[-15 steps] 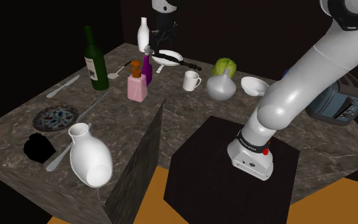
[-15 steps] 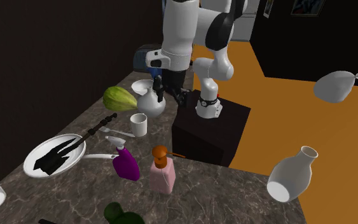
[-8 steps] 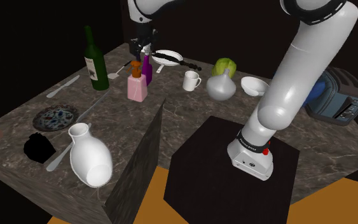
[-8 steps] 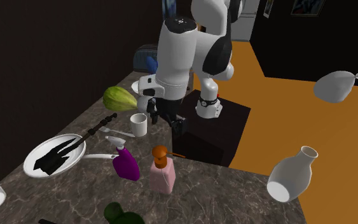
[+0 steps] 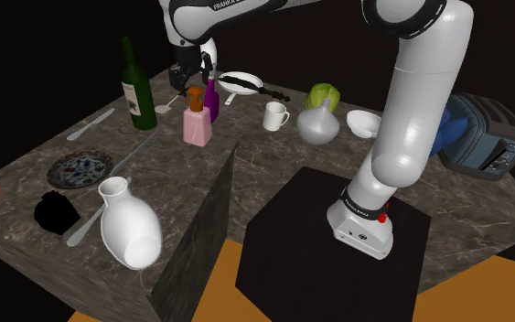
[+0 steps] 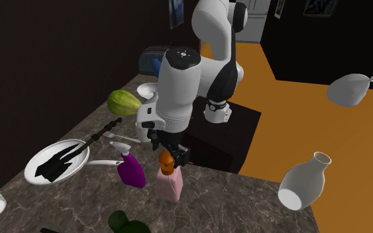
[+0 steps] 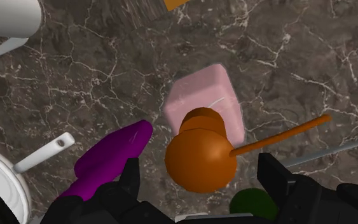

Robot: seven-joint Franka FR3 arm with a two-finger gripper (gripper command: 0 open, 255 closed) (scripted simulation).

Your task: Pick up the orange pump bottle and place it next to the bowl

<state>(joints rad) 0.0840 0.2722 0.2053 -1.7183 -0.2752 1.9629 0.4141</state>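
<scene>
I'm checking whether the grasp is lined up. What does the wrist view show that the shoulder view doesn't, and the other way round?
Wrist view, not shoulder view: the gripper's open fingers stand either side of the pump bottle's orange head without touching it, with its pink body below. Shoulder view, not wrist view: the white bowl, across the counter beyond a white vase. Both: the gripper over the pump bottle, and the purple bottle close beside it.
</scene>
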